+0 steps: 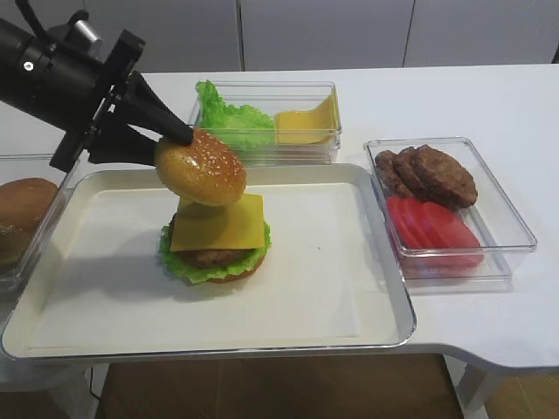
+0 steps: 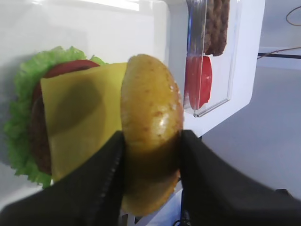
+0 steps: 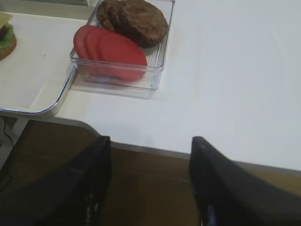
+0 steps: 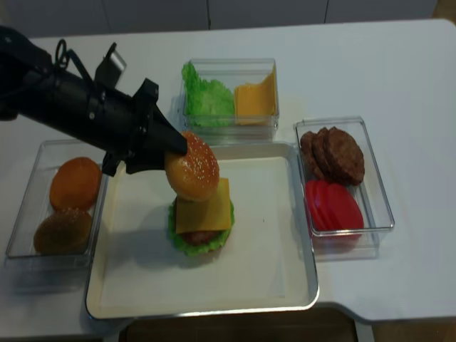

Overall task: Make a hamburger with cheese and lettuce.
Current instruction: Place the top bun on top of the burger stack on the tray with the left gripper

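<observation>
The left gripper (image 1: 179, 140) pinches a glossy, sesame-dotted domed bun (image 1: 201, 168), tilted above the hamburger (image 1: 214, 244): smooth square cheese (image 1: 218, 223), frilly lettuce (image 1: 210, 269), on the metal tray (image 1: 332, 253). The right gripper (image 3: 150, 183) hangs spread.

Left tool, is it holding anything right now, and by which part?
Yes: the left tool pinches the top bun by one edge, across its thickness, above the cheese.

A white table (image 1: 489, 105) carries a metal tray (image 1: 349, 323). Right of it, a clear box (image 1: 515, 227) holds brown patties (image 1: 437, 173) and red tomato slices (image 1: 434, 229). Another box (image 4: 21, 228) holds two buns (image 4: 75, 182).
</observation>
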### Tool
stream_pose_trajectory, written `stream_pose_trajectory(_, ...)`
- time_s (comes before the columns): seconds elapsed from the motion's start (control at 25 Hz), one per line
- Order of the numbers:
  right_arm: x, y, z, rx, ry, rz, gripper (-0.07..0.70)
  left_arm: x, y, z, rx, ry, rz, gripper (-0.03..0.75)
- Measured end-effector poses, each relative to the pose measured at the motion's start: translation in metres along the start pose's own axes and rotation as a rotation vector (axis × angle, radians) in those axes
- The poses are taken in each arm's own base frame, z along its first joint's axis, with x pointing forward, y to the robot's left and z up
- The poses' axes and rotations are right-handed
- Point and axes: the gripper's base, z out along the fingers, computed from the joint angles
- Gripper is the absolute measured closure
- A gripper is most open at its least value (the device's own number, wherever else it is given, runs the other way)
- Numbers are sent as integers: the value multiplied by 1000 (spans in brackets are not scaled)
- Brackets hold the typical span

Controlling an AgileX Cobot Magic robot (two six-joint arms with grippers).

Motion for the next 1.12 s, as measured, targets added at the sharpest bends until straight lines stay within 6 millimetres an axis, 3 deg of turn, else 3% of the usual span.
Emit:
stream_pose_trajectory(0.56,0,0,0,0,0,0,205,-7,12,22,-12,58,-32,456)
stream_pose_trajectory(1.12,0,0,0,0,0,0,205,-9,16,25,-18,64,-39,456)
